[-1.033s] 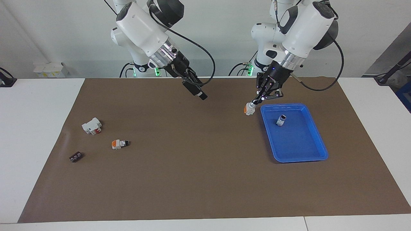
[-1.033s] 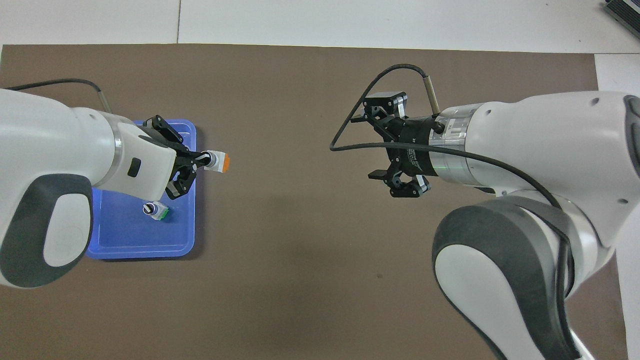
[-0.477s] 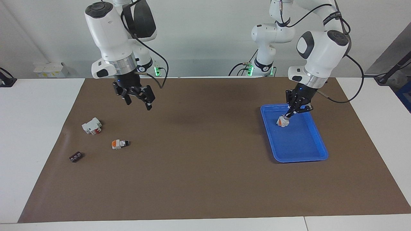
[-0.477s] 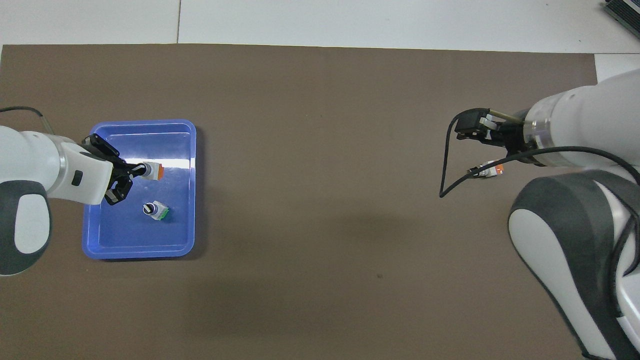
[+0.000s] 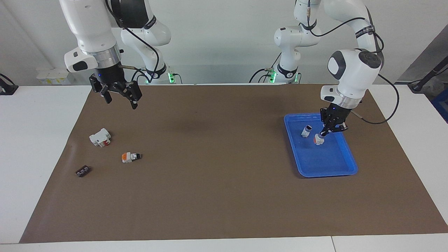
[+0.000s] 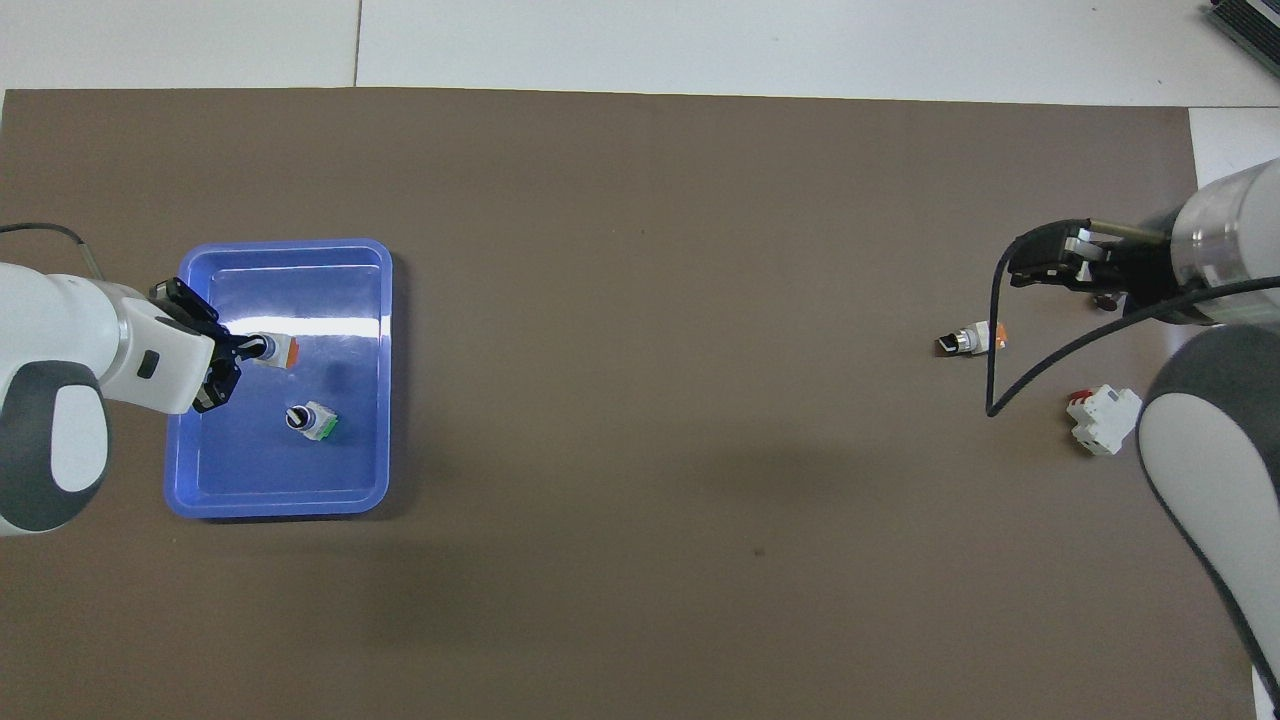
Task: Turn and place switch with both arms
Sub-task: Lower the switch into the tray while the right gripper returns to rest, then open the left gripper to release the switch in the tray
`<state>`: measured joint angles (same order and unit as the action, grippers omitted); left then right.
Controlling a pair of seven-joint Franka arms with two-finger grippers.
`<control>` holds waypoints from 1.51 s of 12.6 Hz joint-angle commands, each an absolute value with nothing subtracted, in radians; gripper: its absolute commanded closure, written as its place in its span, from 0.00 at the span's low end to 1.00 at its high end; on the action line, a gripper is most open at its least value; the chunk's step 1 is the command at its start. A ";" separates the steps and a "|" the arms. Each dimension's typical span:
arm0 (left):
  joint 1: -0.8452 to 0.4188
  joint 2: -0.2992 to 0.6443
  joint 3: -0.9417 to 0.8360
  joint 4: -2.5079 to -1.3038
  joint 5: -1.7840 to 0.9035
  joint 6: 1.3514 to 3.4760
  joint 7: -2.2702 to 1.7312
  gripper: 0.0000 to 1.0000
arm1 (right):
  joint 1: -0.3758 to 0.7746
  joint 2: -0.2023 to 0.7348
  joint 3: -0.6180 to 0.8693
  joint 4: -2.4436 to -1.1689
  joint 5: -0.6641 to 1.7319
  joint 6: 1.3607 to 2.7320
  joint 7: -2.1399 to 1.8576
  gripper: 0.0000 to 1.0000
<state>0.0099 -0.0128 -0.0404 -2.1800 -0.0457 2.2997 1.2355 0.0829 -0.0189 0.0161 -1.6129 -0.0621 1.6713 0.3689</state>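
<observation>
Blue tray lies under the bent left arm's hand, gripping the switch; right hand hangs wide.

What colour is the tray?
The tray is blue, best seen in the overhead view.

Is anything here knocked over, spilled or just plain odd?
Nothing stands out. The left gripper holds the orange-ended white switch above the blue plastic tray, beside a green-ended switch. The right gripper hangs over the brown mat.
</observation>
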 commanded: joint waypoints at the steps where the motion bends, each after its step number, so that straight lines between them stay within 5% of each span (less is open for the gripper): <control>1: 0.038 -0.035 -0.049 -2.249 -0.025 2.355 1.247 1.00 | 0.067 -0.035 0.031 -1.618 -0.066 1.643 0.339 0.00; 2: 0.041 -0.038 -0.049 -2.262 -0.025 2.356 1.246 0.97 | 0.063 -0.037 0.031 -1.623 -0.064 1.641 0.331 0.00; 7: 0.051 -0.051 -0.049 -2.272 -0.025 2.307 1.084 0.12 | 0.023 -0.020 0.023 -1.548 -0.035 1.508 0.206 0.00; 8: 0.051 -0.051 -0.049 -2.266 -0.025 2.296 0.998 0.02 | 0.028 -0.020 0.023 -1.549 -0.035 1.509 0.207 0.00; 19: -0.051 -0.110 -0.058 -2.162 -0.026 2.097 0.476 0.01 | -0.025 -0.048 0.023 -1.625 -0.054 1.583 0.141 0.00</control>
